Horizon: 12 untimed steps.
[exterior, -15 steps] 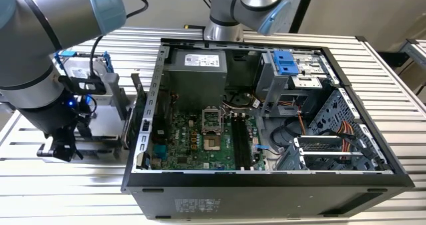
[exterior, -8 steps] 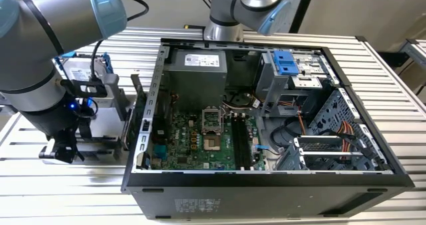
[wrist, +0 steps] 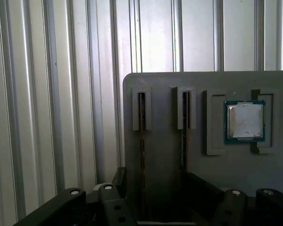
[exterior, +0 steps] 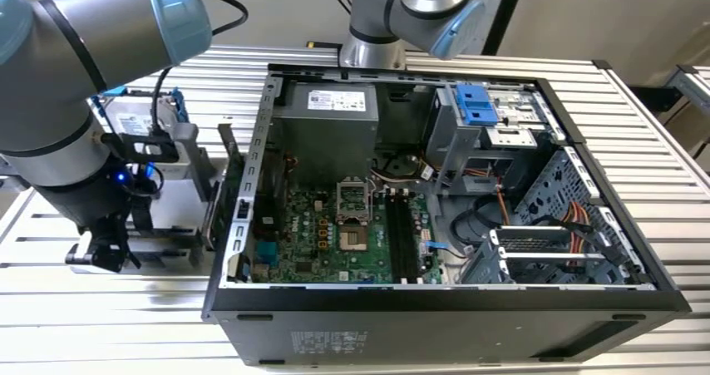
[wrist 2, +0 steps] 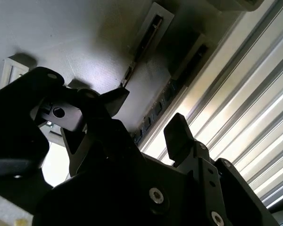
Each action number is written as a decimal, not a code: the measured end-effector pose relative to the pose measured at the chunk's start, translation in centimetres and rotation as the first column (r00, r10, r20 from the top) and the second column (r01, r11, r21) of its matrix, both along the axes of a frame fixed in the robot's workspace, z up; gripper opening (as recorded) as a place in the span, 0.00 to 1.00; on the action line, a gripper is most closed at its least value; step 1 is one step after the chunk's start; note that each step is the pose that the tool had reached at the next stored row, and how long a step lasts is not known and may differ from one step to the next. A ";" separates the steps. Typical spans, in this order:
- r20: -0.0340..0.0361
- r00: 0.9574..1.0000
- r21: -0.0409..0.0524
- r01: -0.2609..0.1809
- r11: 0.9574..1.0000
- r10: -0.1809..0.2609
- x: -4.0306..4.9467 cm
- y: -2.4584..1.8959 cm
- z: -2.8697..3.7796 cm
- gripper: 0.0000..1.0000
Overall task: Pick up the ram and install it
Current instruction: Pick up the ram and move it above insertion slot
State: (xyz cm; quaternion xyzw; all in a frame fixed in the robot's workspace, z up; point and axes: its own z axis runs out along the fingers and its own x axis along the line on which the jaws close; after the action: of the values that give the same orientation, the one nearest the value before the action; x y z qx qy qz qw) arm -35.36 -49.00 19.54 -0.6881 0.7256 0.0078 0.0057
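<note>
Fingers [wrist 2: 179, 135] apart near two rams [wrist: 142, 141], one processor [wrist: 245, 121]

Open computer case [exterior: 444, 317] on ribbed metal table [exterior: 111, 333] — processor chip [wrist: 245, 120] in grey tray [wrist: 162, 155]

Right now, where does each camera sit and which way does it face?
Exterior view: off the arm, looking down on the open black computer case; grey-and-blue arm and black gripper at the exterior view's left.
First wrist view: on the arm, facing the flat grey tray, its thin edge-on ram and square silver chip; black gripper links show.
Second wrist view: on the arm, looking past the open gripper fingers at that tray.
Both wrist views share the tray's slots.
</note>
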 end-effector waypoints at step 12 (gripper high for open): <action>0.000 1.000 0.002 0.000 1.000 0.000 0.03 -0.14 1.22 1.00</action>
State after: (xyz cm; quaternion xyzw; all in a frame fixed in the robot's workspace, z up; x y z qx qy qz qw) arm -35.33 -49.14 20.76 -0.6881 0.7255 0.0084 0.0062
